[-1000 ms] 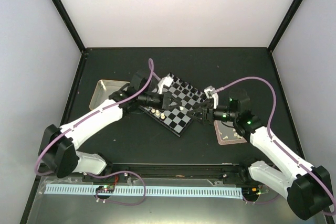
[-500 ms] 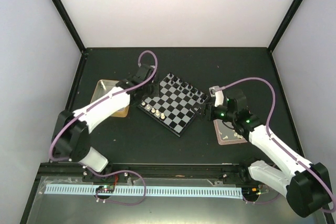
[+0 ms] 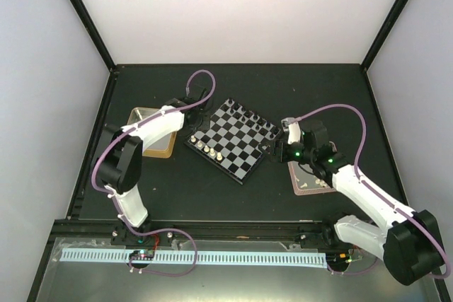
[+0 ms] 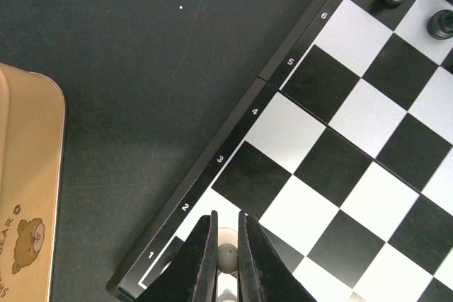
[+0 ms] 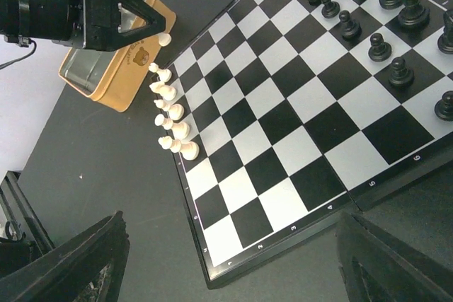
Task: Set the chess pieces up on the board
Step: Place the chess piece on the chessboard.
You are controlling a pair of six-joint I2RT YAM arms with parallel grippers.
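Cream piece (image 4: 226, 254) between left pincer (image 4: 227, 221) tips, seemingly gripped

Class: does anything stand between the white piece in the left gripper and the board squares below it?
Nothing visible does. The left gripper, shut on a white piece, hangs over the board corner; squares ahead are bare, but its fingers hide the spot beneath.

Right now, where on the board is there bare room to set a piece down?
Bare: the board's middle ranks between the white pieces and black pieces, and the tabletop between board and tin. Crowded: both end rows; the left gripper holds a white piece by the white row.
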